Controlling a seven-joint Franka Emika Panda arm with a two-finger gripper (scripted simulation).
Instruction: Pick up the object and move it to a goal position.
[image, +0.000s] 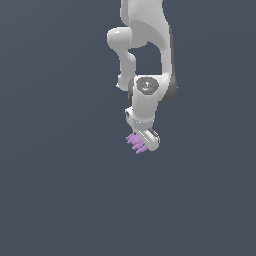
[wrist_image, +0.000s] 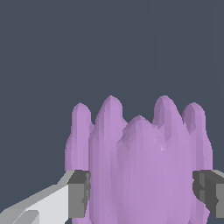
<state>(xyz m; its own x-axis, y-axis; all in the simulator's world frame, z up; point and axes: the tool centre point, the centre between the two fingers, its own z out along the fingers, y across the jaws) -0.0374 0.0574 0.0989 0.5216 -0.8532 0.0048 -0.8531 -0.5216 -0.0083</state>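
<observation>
A white arm (image: 145, 45) is seen in the exterior view coming down from 12 o'clock, with its hand (image: 143, 141) pointed downward near the centre of the picture. The object (image: 135, 143), a small light-purple lump with finger-like spikes, is seen at the tip of the hand, its spikes sticking out toward 7 o'clock from the white fingers. All around it only a flat dark grey-blue ground is shown, and whether the object is lifted off a counter or resting on one cannot be told from this view. In the wrist view the same object (wrist_image: 140, 166) is shown large and close: five rounded, ridged spikes are seen rising side by side from a shared body, the middle one standing in front. The two dark grey pads (wrist_image: 79, 192) of the hand (wrist_image: 142, 192) are seen one on either side of the body, at 9 o'clock and 3 o'clock of it, and each is pressed against the purple flank, so the hand is pinched on the object. This contact is not made out in the exterior view, where the fingers are too small to be separated. The arm's joints and links are given only by the exterior view.
</observation>
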